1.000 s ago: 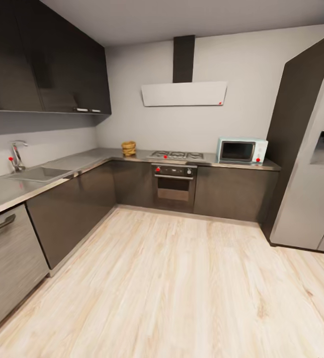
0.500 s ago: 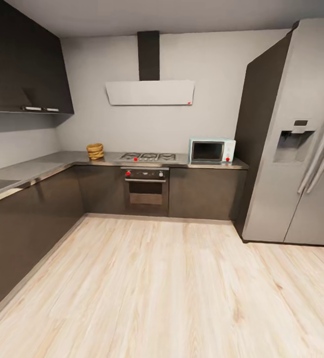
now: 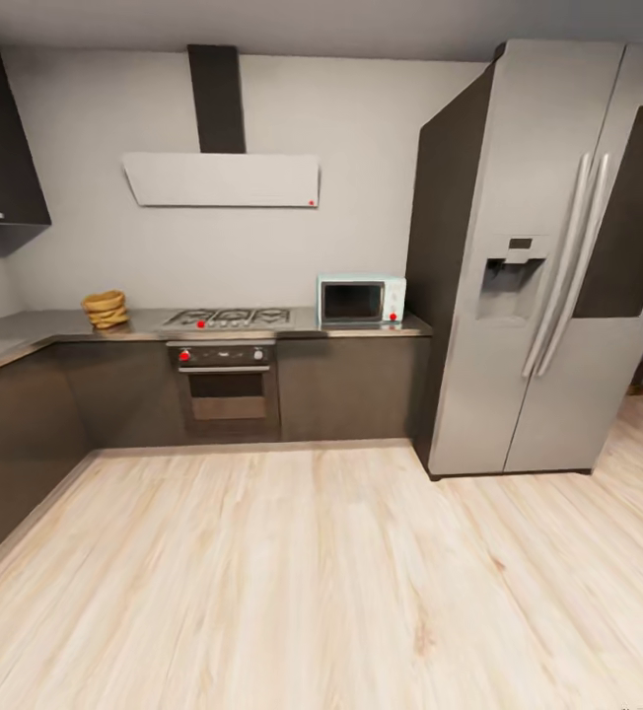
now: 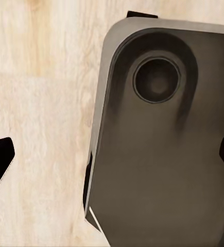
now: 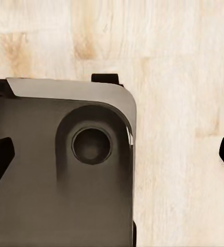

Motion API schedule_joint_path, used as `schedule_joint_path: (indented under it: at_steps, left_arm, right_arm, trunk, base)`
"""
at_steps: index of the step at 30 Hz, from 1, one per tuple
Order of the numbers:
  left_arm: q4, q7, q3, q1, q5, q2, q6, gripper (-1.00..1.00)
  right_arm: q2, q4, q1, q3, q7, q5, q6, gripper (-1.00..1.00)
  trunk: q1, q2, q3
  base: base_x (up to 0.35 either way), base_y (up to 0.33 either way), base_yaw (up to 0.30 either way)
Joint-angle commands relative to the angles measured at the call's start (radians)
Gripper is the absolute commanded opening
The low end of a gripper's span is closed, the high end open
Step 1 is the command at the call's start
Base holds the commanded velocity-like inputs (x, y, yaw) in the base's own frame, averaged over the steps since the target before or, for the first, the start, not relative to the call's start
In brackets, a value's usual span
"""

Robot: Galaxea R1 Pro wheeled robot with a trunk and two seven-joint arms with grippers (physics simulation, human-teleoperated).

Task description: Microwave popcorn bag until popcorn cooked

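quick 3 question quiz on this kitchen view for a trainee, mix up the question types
1. True or false: the microwave door is shut.
2. What stands on the countertop left of the gas hob? A) popcorn bag B) kettle C) toaster
3. Fill in: right of the microwave stands the ____.

Key: 1 true; 2 A; 3 fridge

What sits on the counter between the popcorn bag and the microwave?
The gas hob sits between them: the popcorn bag stands on the countertop to its left, the microwave to its right, door shut. Nothing tall rises above the hob's grates along that stretch.
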Motion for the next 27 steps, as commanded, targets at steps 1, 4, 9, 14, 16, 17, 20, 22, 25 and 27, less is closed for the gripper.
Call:
schedule_joint_path:
  at_steps: [1, 4, 9, 14, 16, 17, 20, 22, 25, 27]
  left_arm:
    - [0.0, 0.002, 0.005, 0.0, 0.0, 0.0, -0.001, 1.0]
    - [0.0, 0.002, 0.005, 0.0, 0.0, 0.0, -0.001, 1.0]
    - [0.0, 0.002, 0.005, -0.001, 0.0, 0.0, -0.001, 1.0]
    - [0.0, 0.002, 0.005, -0.001, 0.0, 0.0, -0.001, 1.0]
    - [0.0, 0.002, 0.005, -0.001, 0.0, 0.0, -0.001, 1.0]
    - [0.0, 0.002, 0.005, -0.001, 0.0, 0.0, -0.001, 1.0]
    - [0.0, 0.002, 0.005, 0.0, 0.0, 0.0, -0.001, 1.0]
    - [0.0, 0.002, 0.005, 0.0, 0.0, 0.0, -0.001, 1.0]
    - [0.0, 0.002, 0.005, 0.0, 0.0, 0.0, -0.001, 1.0]
    - [0.0, 0.002, 0.005, 0.0, 0.0, 0.0, -0.001, 1.0]
  right_arm:
    - [0.0, -0.002, 0.0, 0.0, 0.0, 0.0, -0.001, 1.0]
    - [0.0, -0.002, 0.0, 0.0, 0.0, 0.0, -0.001, 1.0]
    - [0.0, -0.002, 0.0, 0.0, 0.0, 0.0, -0.001, 1.0]
    - [0.0, -0.002, 0.0, 0.0, 0.0, 0.0, -0.002, 1.0]
    - [0.0, -0.002, 0.0, 0.0, 0.0, 0.0, -0.004, 1.0]
    - [0.0, -0.002, 0.0, 0.0, 0.0, 0.0, -0.009, 1.0]
    - [0.0, -0.001, 0.0, 0.001, 0.0, 0.0, -0.048, 1.0]
    - [0.0, -0.001, 0.0, 0.001, 0.0, 0.0, -0.063, 1.0]
    - [0.0, 0.001, 0.0, 0.001, 0.0, 0.0, -0.071, 1.0]
    - [0.0, 0.001, 0.0, 0.001, 0.0, 0.0, -0.072, 1.0]
  trunk:
    - [0.001, 0.0, -0.001]
    - [0.001, 0.0, -0.001]
    - [0.001, 0.0, -0.001]
    - [0.001, 0.0, -0.001]
    - [0.001, 0.0, -0.001]
    - [0.001, 0.0, -0.001]
    - [0.001, 0.0, -0.001]
    - [0.001, 0.0, -0.001]
    - [0.001, 0.0, -0.001]
    - [0.001, 0.0, -0.001]
  base:
    - [0.305, -0.195, -0.298]
    - [0.305, -0.195, -0.298]
    - [0.305, -0.194, -0.213]
    - [0.311, -0.12, -0.024]
    - [0.325, -0.037, -0.004]
    - [0.329, -0.014, -0.001]
    - [0.332, -0.006, -0.001]
    - [0.336, -0.002, 0.0]
    - [0.337, 0.0, 0.0]
    - [0.338, 0.0, 0.0]
